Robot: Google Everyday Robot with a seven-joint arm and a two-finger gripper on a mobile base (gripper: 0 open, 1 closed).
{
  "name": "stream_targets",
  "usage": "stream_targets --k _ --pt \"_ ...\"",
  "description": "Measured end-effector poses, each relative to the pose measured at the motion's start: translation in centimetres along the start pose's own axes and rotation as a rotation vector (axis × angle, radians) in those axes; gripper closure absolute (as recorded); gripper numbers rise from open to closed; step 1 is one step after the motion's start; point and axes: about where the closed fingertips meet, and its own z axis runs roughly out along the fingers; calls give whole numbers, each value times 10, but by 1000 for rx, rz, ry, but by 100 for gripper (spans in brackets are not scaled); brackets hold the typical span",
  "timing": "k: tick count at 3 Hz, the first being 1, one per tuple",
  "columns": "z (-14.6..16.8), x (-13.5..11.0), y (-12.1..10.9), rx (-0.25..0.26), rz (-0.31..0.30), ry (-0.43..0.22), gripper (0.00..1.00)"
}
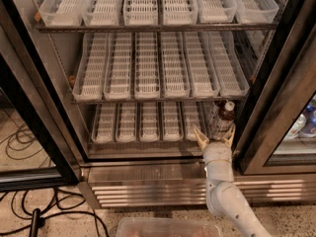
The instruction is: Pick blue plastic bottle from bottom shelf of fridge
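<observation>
Two fingers (pixel 200 138) of the gripper (pixel 214 138) are spread wide, nothing gripped. Blue plastic bottle (pixel 223 117) is stood near, at one o'clock, on bottom shelf (pixel 148 125) of fridge (pixel 148 181).

The single view stands in front of the fridge (pixel 148 177), raised and tilted down into its open interior at fairly close range. The tool (pixel 214 135), fingers spread, shows low right, at the bottom shelf (pixel 140 123) front.

black cables (pixel 34 220) loop over the speckled floor (pixel 289 221) at left. a clear plastic tub (pixel 168 227) sits at the bottom edge, below and left of the jaws. blue items (pixel 308 120) show behind glass at right.
</observation>
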Motion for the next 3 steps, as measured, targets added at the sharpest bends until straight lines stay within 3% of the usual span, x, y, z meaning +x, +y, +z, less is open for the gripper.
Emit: stream_targets --k 2,3 --pt "10 2 -5 35 -26 16 17" --pt "11 2 -5 31 -30 16 21"
